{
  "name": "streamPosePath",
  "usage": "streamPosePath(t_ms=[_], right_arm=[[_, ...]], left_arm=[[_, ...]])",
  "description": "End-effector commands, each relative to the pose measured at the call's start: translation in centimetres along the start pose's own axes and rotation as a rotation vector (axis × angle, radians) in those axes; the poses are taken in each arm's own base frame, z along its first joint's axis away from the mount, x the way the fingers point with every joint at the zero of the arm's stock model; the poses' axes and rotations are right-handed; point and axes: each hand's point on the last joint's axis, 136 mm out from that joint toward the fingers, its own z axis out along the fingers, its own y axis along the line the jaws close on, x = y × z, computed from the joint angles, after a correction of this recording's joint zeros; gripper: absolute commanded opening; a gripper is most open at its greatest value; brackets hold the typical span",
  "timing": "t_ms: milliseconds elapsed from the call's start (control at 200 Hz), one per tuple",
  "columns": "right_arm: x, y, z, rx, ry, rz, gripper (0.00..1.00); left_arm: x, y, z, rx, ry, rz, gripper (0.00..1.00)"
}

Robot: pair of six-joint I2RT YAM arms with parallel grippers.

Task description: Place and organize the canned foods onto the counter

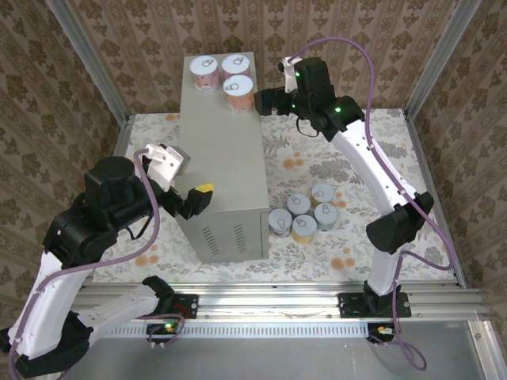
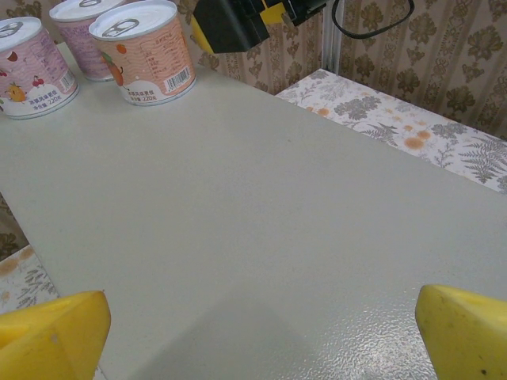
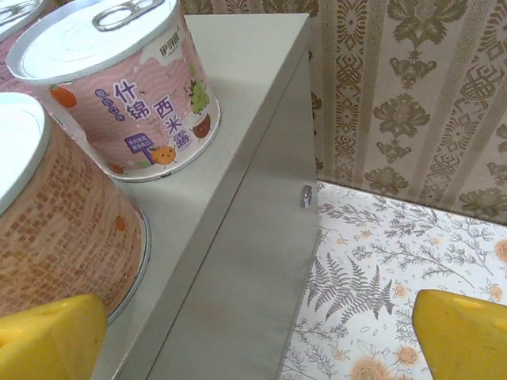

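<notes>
Hovers with left fingers [image 2: 47, 340] spread wide and empty above the bare top of the counter [image 1: 226, 158], three canned foods [image 1: 238, 91] standing well ahead of them at the far end. Holds right fingers [image 3: 463, 332] wide apart and empty too, one just beside the nearest of those three, the other past the counter's edge. Leaves five more cans [image 1: 299, 204] clustered on the floral floor [image 1: 301, 158], below and well apart from both.
</notes>
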Motion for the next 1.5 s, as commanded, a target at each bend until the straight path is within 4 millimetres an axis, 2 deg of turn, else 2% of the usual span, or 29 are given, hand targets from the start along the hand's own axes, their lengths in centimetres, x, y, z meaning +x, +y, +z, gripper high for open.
streamPosePath(t_ms=[0, 610, 1030, 1215, 1320, 1495], right_arm=[[0.1, -0.2, 0.7, -0.002, 0.019, 0.009, 1.00], [1.2, -0.2, 2.2, -0.008, 0.055, 0.010, 1.00], [1.6, -0.4, 2.2, 0.001, 0.067, 0.008, 1.00], [1.0, -0.8, 0.6, 0.030, 0.045, 0.000, 1.00], [0.6, -1.2, -1.2, 0.051, 0.022, -0.002, 1.00], [1.5, -1.9, -4.4, 0.082, 0.011, 0.002, 1.00]], left_arm=[[-1.2, 0.2, -0.8, -0.010, -0.041, -0.003, 1.00], [-1.0, 0.3, -1.2, -0.015, -0.044, -0.002, 1.00], [-1.1, 0.3, -1.2, -0.015, -0.044, -0.005, 1.00], [-1.2, 0.2, -1.3, -0.011, -0.046, -0.005, 1.00], [-1.4, 0.1, -1.3, -0.001, -0.050, -0.006, 1.00], [-1.6, 0.0, -1.4, 0.005, -0.056, -0.009, 1.00]])
